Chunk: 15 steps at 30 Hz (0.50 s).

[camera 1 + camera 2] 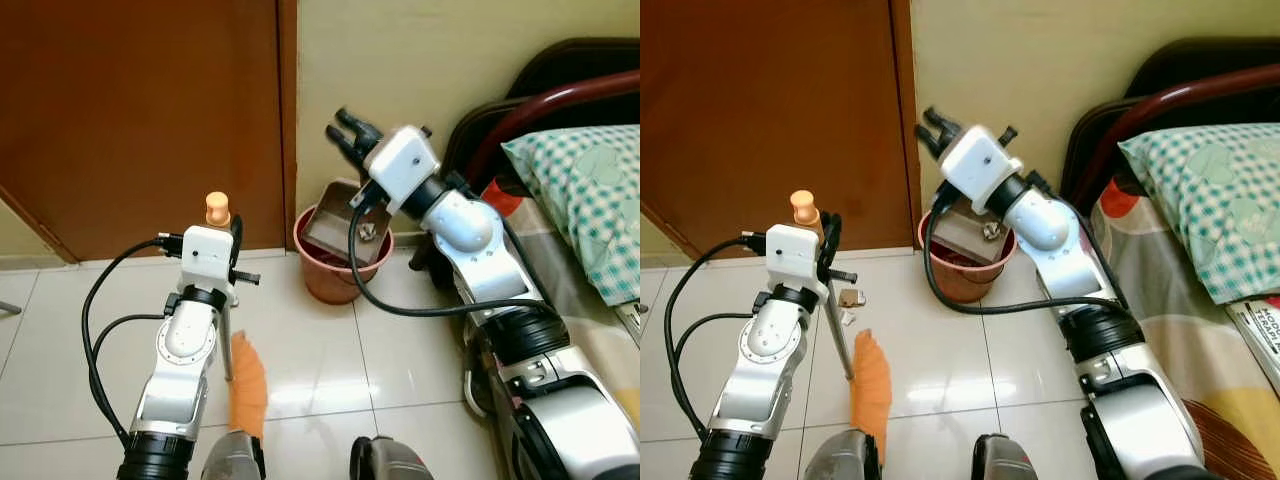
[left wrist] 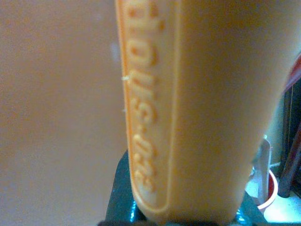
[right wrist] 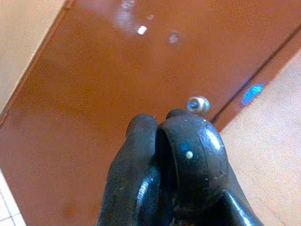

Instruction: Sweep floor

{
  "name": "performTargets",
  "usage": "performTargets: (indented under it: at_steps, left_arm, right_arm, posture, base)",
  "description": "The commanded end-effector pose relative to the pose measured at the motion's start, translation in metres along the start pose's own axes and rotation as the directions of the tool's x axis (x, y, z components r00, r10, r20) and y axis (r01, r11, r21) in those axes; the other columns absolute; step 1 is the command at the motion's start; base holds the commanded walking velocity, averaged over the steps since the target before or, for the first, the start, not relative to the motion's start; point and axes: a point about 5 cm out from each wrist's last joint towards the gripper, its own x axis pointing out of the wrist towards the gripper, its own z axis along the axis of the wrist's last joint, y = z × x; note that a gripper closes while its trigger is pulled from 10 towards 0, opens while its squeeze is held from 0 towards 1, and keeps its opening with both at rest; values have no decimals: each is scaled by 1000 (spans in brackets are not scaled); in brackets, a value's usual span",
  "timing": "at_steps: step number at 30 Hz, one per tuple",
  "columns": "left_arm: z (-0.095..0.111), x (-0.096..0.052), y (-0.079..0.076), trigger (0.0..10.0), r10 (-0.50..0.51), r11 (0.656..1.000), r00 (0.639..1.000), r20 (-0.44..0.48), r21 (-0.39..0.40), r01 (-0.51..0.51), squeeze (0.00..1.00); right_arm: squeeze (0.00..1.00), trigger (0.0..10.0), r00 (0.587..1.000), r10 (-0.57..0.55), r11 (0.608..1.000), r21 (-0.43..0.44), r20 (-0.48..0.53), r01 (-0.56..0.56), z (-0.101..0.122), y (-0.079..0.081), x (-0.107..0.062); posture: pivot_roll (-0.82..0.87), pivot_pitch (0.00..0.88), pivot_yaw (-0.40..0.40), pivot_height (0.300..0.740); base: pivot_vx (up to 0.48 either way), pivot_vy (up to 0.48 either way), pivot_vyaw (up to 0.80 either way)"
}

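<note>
Orange broom handle (image 2: 188,108) sits clenched in my left end effector (image 1: 825,245), its bristles (image 1: 870,395) on the floor left of the red bin (image 1: 965,275). My right end effector (image 1: 350,132), fingers apart and gripping a dustpan's handle, hovers above that bin, where the dustpan (image 1: 345,235) rests; one careless swing could tip it

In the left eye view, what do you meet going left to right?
Brown door → left hand gripping the orange broom handle → red bin holding a dustpan → right hand → checked pillow.
</note>
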Motion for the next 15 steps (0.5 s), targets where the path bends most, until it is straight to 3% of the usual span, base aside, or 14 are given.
performTargets:
  at_steps: [1, 5, 7, 9, 15]
  left_arm:
    - [-6, 0, -6, 10000, -3, 1000, 1000, -29, -31, 2, 0]
    - [-6, 0, -5, 10000, 1, 1000, 1000, -27, -31, -1, 0]
    - [-6, 1, -5, 10000, 3, 1000, 1000, -24, -30, -3, 0]
    - [-6, 2, -4, 10000, 4, 1000, 1000, -24, -30, -5, 0]
    - [-6, 4, -4, 10000, 2, 1000, 1000, -21, -26, -3, 0]
  right_arm:
    - [0, 10000, 999, 14, 995, -96, 51, -9, 12, -7, 0]
    - [0, 10000, 995, -40, 991, -127, 88, 51, 18, -17, 3]
    - [0, 10000, 982, -120, 981, -132, 143, 139, 30, -33, 8]
    - [0, 10000, 953, -237, 969, -24, 188, 246, 45, -52, 16]
    - [0, 10000, 887, -349, 936, 66, 302, 345, 81, -79, 29]
  posture:
    - [-24, 84, -57, 740]
    - [-24, 81, -57, 740]
    - [-24, 77, -57, 740]
    - [-25, 75, -56, 740]
    - [-26, 66, -55, 740]
  base:
    - [0, 0, 0]
    - [0, 0, 0]
    - [0, 0, 0]
    - [0, 0, 0]
    - [0, 0, 0]
